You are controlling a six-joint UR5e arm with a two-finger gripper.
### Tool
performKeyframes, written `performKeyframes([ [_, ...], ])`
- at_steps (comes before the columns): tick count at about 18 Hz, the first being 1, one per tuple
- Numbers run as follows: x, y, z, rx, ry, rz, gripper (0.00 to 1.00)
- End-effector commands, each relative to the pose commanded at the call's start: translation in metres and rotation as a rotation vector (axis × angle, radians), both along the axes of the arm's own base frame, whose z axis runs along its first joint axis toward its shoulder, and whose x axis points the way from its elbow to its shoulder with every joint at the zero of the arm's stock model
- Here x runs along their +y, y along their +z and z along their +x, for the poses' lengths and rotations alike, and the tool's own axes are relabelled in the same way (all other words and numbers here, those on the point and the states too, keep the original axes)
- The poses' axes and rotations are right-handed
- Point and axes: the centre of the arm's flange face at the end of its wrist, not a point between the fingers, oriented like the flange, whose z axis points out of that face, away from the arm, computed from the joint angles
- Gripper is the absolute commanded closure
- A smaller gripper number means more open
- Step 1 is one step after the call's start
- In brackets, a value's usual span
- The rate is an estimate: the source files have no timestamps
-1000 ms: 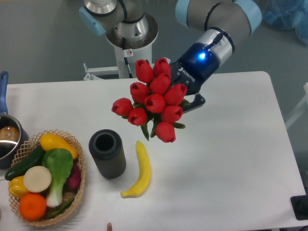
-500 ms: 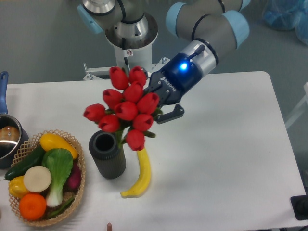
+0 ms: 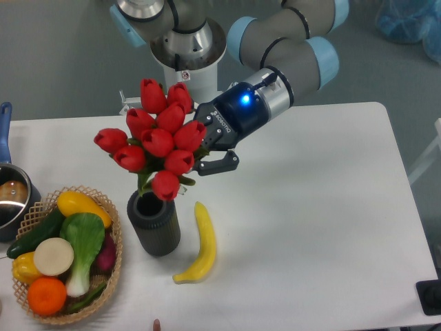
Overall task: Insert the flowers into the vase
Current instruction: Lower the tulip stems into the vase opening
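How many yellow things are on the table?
3: the banana lying right of the vase, plus two yellow vegetables in the basket, one at its top, one at its left edge. Others may be hidden.

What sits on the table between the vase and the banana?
Nothing: in the camera view, only a narrow strip of bare white table separates the vase from the banana.

flowers (image 3: 157, 141): above the vase (image 3: 154, 224) mouth, left of the gripper (image 3: 205, 153)
banana (image 3: 199, 243): just right of vase
basket (image 3: 110, 265): left of vase
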Motion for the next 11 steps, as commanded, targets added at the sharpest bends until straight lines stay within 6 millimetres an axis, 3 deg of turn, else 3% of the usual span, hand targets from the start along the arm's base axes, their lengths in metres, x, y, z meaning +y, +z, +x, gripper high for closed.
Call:
performKeyframes([
  [4,-0.001,0.0,0.008,-0.03,-0.015,0.035,0.59],
  [11,0.014,-0.004,0.028,0.009,-0.056,0.064,0.59],
])
